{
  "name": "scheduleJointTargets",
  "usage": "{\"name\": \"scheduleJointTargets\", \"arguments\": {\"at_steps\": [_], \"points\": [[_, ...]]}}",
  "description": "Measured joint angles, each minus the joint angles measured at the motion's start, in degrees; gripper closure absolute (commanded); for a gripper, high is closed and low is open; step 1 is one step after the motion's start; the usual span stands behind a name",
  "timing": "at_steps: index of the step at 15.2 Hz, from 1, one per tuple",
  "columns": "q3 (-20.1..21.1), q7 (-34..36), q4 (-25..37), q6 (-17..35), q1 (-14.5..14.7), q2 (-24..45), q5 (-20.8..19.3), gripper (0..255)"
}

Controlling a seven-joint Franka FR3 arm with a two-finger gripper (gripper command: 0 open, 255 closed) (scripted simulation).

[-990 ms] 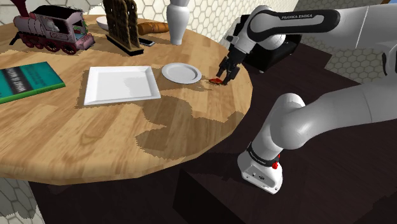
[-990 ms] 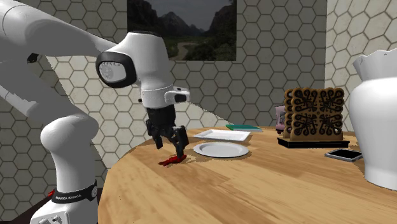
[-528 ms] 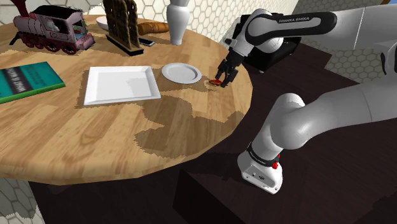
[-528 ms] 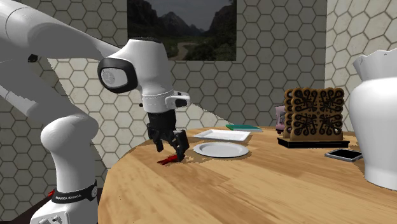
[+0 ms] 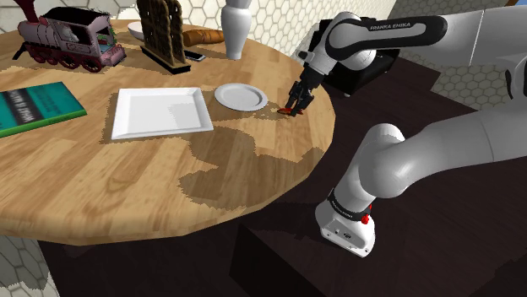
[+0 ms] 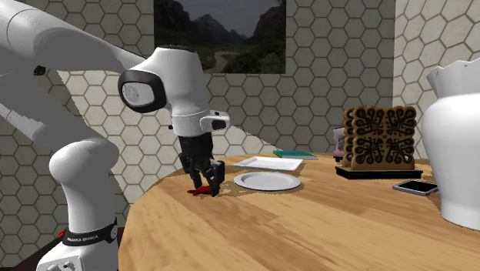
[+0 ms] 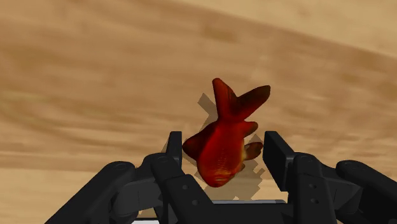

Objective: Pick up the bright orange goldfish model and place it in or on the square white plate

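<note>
End effector (image 5: 295, 102) straddles the goldfish (image 7: 219, 149) low over the worktop (image 5: 253, 173), grip impossible to tell; fish sits just right of a round plate (image 5: 241, 96), square plate (image 5: 162, 112) further left

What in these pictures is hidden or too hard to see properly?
Shoulder view: the goldfish is mostly hidden behind the gripper.
Shoulder view: the green book is cut off by the left edge; its cover print is too small to read.
Second exterior view: the white vase is cut off by the right edge.
</note>
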Motion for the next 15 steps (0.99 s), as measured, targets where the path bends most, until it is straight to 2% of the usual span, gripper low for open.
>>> {"name": "scheduleJointTargets", "arguments": {"at_steps": [5,15], "points": [[0.0,0.0,0.0,0.0,0.0,0.0,0.0,255],[3.0,2.4,4.9,-7.1,-0.2,-2.5,0.8,255]]}}
